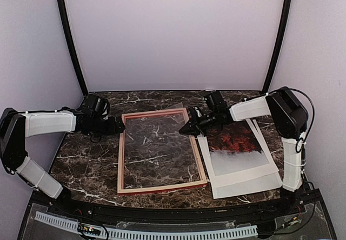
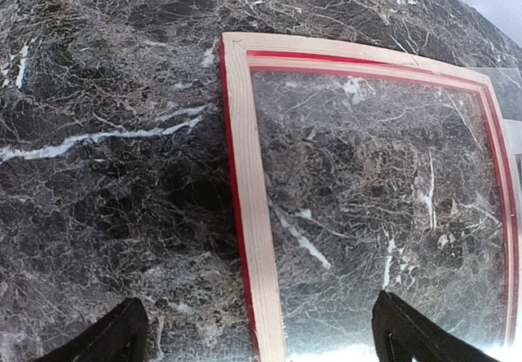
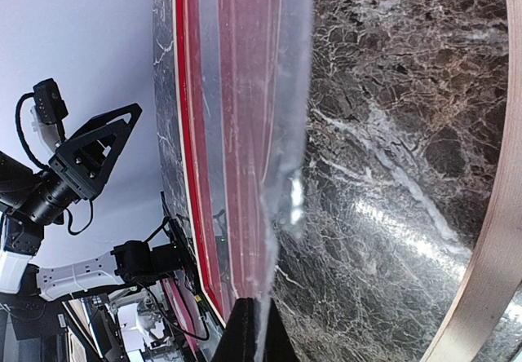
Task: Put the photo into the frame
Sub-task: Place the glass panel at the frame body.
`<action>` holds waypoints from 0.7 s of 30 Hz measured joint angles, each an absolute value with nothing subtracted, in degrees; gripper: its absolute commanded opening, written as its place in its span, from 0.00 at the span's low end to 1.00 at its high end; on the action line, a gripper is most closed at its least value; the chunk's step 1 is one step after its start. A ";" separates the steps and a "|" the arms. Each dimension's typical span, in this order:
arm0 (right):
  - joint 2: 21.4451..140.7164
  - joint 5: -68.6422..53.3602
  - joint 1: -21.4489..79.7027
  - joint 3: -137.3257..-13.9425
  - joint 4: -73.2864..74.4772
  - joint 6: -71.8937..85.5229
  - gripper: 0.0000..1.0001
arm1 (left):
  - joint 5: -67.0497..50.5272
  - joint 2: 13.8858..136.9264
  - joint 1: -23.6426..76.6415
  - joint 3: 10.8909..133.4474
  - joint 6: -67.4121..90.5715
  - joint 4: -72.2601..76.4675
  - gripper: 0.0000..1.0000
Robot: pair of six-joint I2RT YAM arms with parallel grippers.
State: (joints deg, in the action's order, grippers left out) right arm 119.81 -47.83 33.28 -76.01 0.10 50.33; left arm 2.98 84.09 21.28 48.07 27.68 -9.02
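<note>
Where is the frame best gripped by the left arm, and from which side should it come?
Probably its left long rail, from above. The frame lies flat, back up, and this thin raised rail runs between the open left fingers: one can close outside it, one inside. The right fingers, shut on the clear pane, are at the far right corner.

frame (image 1: pixel 122 159) flat on table (image 1: pixel 86 164), centre. photo (image 1: pixel 235 145) just right of it, lying on stacked sheets (image 1: pixel 243 180). clear pane (image 3: pixel 277 134) tilted over the frame, edge in right gripper (image 1: pixel 186 129) at far-right corner. left gripper (image 1: pixel 120 125) over far-left corner.
</note>
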 measured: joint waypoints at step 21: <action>120.92 -45.04 33.87 -77.06 5.61 46.46 0.43 | -0.45 83.50 22.68 48.42 27.70 -7.53 0.99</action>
